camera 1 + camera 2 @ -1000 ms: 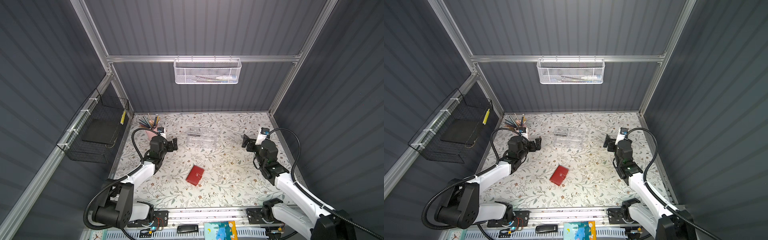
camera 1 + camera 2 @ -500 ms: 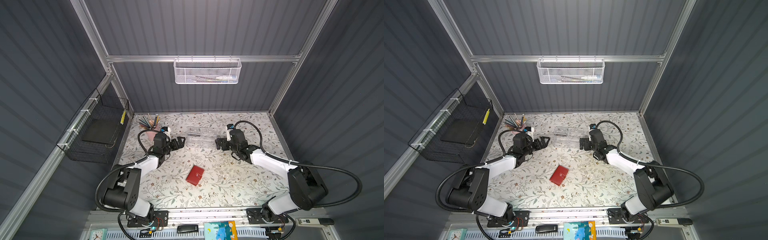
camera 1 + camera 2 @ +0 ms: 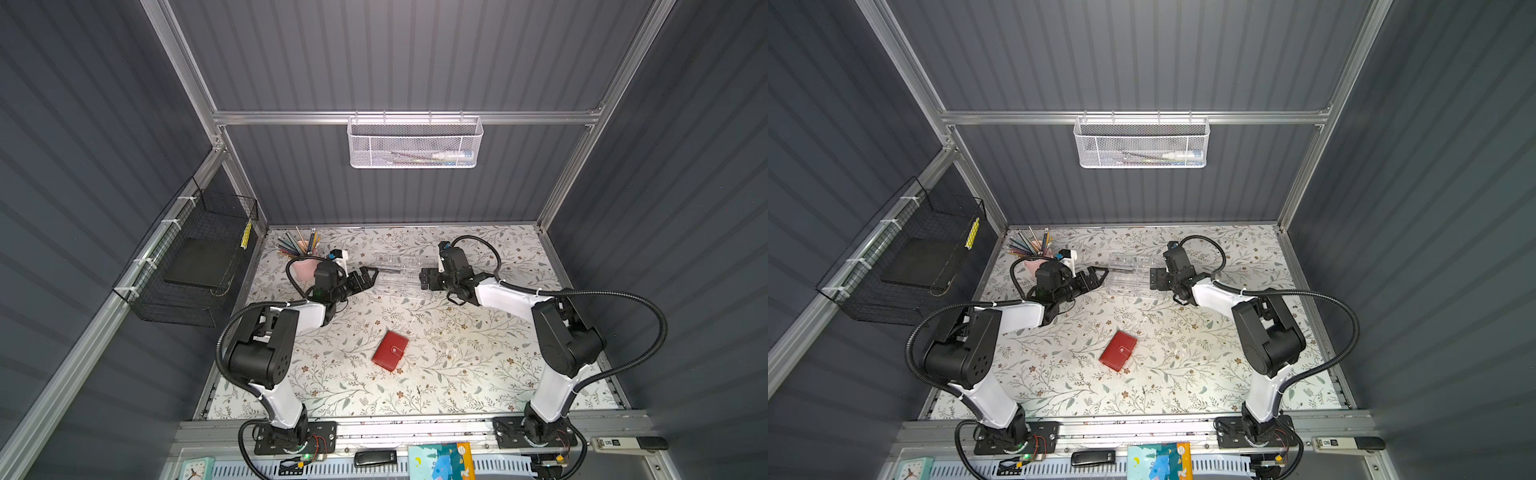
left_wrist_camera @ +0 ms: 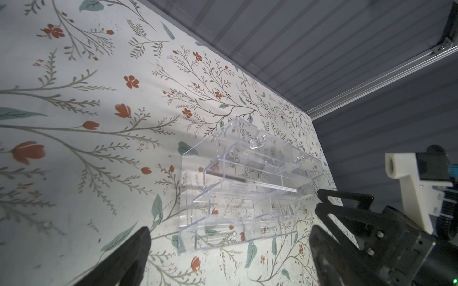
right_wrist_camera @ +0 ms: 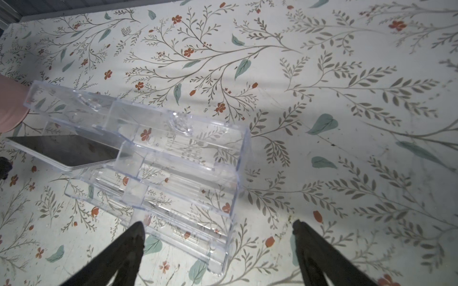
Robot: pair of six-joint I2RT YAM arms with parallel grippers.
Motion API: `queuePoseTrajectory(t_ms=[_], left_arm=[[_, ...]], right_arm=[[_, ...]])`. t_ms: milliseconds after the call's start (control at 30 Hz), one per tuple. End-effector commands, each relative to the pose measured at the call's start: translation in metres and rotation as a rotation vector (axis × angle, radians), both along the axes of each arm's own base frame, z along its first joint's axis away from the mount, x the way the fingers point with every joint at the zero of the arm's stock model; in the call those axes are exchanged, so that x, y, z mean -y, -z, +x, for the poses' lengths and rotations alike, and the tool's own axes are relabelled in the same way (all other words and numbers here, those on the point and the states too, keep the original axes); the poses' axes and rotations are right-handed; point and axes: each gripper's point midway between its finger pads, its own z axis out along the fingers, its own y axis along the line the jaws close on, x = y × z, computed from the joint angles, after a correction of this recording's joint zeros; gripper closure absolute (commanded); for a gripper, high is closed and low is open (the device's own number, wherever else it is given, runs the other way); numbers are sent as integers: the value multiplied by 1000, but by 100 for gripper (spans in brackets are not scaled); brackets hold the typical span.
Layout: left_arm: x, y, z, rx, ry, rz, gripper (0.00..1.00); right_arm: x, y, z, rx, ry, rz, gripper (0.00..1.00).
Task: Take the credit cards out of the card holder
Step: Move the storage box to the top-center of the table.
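Observation:
The red card holder (image 3: 390, 350) (image 3: 1118, 350) lies flat on the floral table, its snap strap fastened, with no gripper near it. The only credit cards showing are a thin dark stack (image 5: 67, 151) (image 4: 230, 177) on a tier of the clear acrylic box (image 3: 401, 276) (image 3: 1129, 274). My left gripper (image 3: 370, 277) (image 3: 1096, 276) (image 4: 229, 231) is open at the box's left end. My right gripper (image 3: 428, 279) (image 3: 1156, 279) (image 5: 217, 224) is open at its right end. Neither holds anything. One corner of the box (image 5: 223, 247) sits between the right fingers.
A pink cup of pencils (image 3: 305, 266) (image 3: 1034, 262) stands just behind the left wrist. A black wire basket (image 3: 195, 266) hangs on the left wall. A white mesh basket (image 3: 415, 143) hangs on the back wall. Open tabletop surrounds the card holder.
The right arm has swung in from the right side to the box's right end. The left gripper has reached forward to the box's left end. The card holder has not moved.

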Motion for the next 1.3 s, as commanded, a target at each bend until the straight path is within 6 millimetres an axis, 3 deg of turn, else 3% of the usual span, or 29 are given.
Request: queuePoseTrajectory(t_ms=[0,133,267,733,1267], left_arm=[[10,-10,10,42,37,-57,0],[13,-8,13,56,42,-76,0],[11,-4,15,68,26,-70,0],[24,3,10,94,28,-123,0],[30,0,-7,97,31,-100,0]], right_arm=[[0,1,7,-5,15,-17,10],[1,7,12,-8,23,-44,18],[-1,13,13,-20,12,-51,35],[3,25,22,-15,-3,-139,57],[5,36,2,-53,-26,-119,77]])
